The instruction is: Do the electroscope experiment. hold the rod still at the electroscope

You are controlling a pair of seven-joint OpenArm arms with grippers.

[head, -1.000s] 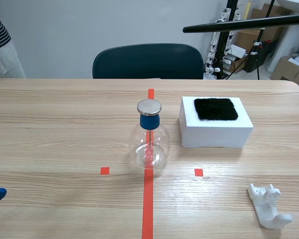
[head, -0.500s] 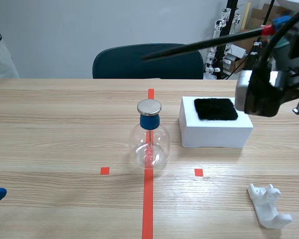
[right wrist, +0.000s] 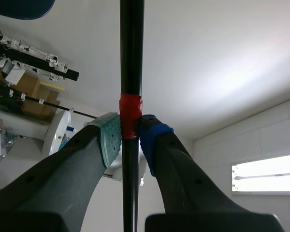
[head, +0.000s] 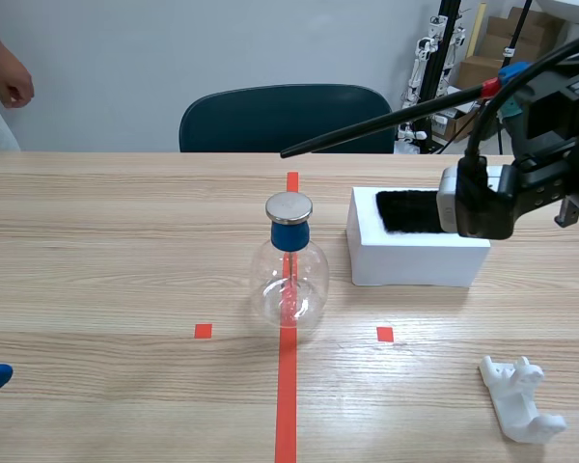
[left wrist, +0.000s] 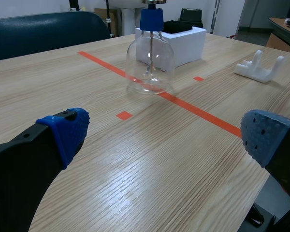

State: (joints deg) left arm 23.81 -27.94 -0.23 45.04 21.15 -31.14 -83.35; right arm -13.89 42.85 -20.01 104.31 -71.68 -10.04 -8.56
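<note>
The electroscope (head: pixel 289 268) is a clear round flask with a blue neck and a flat metal cap, standing on the red tape line mid-table; it also shows ahead of my left gripper as the electroscope (left wrist: pixel 150 53). A long black rod (head: pixel 386 121) with a red tape band slants down from the right, its tip hanging above and just behind the metal cap. My right gripper (right wrist: pixel 129 133) is shut on the rod (right wrist: pixel 131 58) at the red band. At the near left table edge my left gripper (left wrist: pixel 159 140) stands open with nothing between its fingers.
A white box (head: pixel 417 241) topped with a black cloth pad sits right of the flask. A white plastic rod stand (head: pixel 521 400) lies at the near right. A dark chair (head: pixel 285 118) is behind the table. A person's hand (head: pixel 10 82) shows at the far left.
The right arm has come down and in from the right, lowering the rod so its tip swung left and down toward the flask's cap. The person at the far left shifted.
</note>
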